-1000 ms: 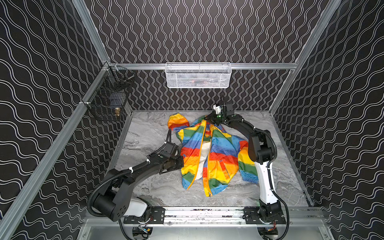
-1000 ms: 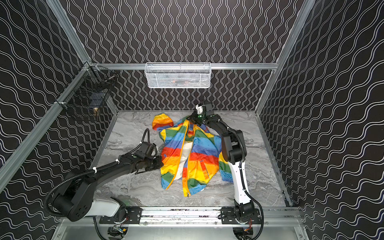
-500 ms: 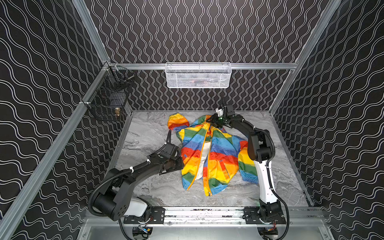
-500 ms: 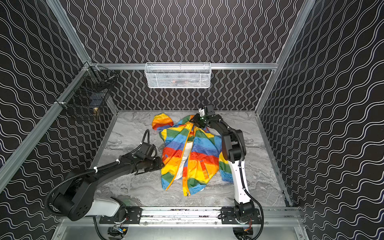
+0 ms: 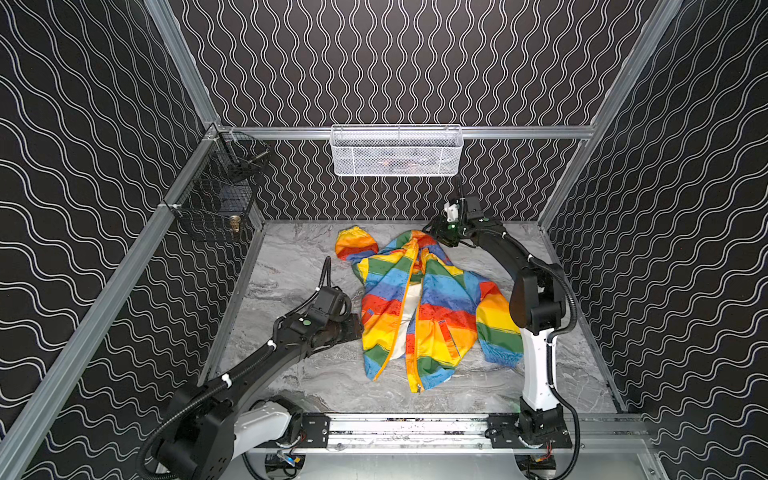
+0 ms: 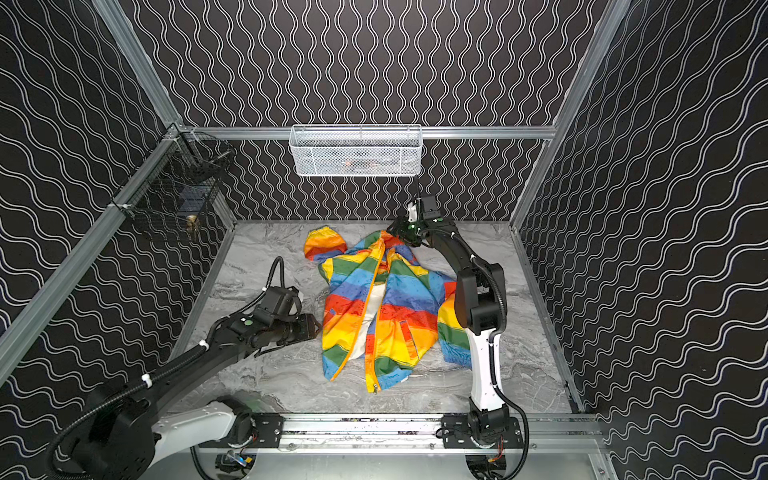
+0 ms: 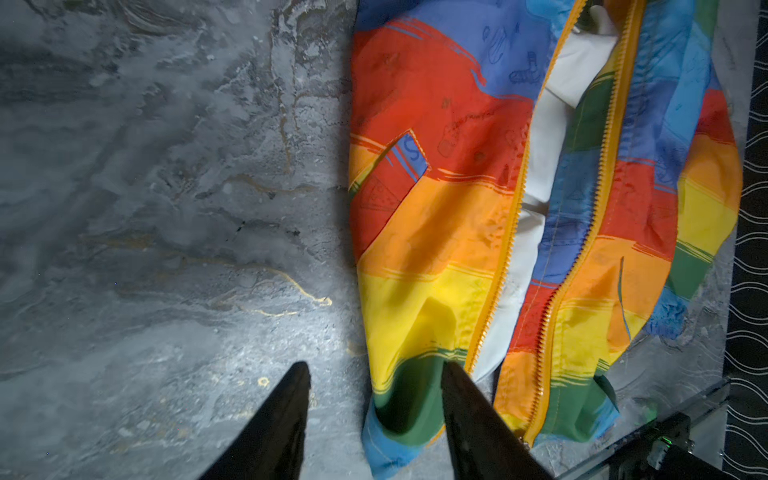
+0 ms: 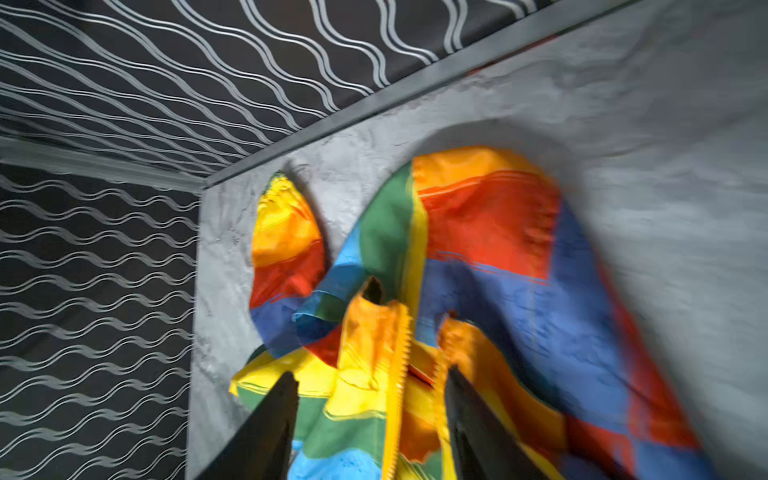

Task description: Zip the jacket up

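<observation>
- The left gripper (image 7: pixel 376 370) is seen with its two black fingers (image 7: pixel 286 415) spread apart and nothing pinched. The green-and-yellow side edge of the thin, rainbow-striped hooded jacket (image 7: pixel 436 216) shows in the gap, against one finger.
- In a top view this gripper (image 5: pixel 358 328) is held low over the grey marbled table (image 5: pixel 291 266), just beside the jacket's left side.
- Beyond that gripper, the orange toothed zipper band (image 7: pixel 509 245) is shown undone. Its two halves lie apart, with white lining (image 7: pixel 540 166) exposed between them.
- The right gripper (image 8: pixel 371 374) is likewise spread and clamped on nothing. Crumpled orange and yellow collar fabric with zipper teeth is seen loose between its fingers (image 8: pixel 266 428), though that view is blurred.
- In a top view the right gripper (image 6: pixel 392 230) is placed at the jacket's hood end, close to the back wall.
- The jacket (image 6: pixel 374 316) is laid flat on the table between the two grippers, with its front facing up.
</observation>
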`<action>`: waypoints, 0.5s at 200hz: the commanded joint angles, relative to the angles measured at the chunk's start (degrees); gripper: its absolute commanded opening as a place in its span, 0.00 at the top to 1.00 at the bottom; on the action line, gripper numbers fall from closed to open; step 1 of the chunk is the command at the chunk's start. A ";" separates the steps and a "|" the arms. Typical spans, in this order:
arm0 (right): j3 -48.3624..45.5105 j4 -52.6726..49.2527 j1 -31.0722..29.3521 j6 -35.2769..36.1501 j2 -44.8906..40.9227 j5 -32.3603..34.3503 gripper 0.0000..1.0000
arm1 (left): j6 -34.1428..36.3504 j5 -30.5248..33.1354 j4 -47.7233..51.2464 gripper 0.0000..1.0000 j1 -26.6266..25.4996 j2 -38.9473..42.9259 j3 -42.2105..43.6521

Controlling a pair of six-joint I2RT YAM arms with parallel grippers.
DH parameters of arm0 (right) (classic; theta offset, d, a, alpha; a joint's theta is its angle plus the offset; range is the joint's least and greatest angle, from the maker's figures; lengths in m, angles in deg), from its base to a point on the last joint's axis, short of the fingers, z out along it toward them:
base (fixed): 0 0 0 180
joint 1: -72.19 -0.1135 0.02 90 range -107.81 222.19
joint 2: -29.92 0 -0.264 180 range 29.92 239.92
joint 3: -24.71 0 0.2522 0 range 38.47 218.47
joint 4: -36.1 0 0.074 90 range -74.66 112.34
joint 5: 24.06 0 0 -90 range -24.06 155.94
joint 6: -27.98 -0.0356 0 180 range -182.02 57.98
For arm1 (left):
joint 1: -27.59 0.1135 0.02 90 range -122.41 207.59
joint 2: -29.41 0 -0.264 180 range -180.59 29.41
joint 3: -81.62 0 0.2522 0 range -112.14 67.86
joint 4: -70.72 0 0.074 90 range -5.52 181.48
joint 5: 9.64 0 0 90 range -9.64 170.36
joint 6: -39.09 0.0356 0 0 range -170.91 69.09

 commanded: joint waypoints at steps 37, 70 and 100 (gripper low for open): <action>-4.01 -8.13 -1.53 4.32 -2.27 10.95 0.40 | -3.13 2.00 -1.19 0.45 -12.95 -1.94 -2.95; -1.02 -11.29 -3.12 5.76 0.58 13.55 0.37 | -5.17 2.00 -6.79 0.45 -18.41 -8.40 -4.96; 1.99 -12.74 -3.58 6.20 3.91 14.63 0.38 | -4.74 1.35 -9.61 0.46 -19.97 -13.54 -7.74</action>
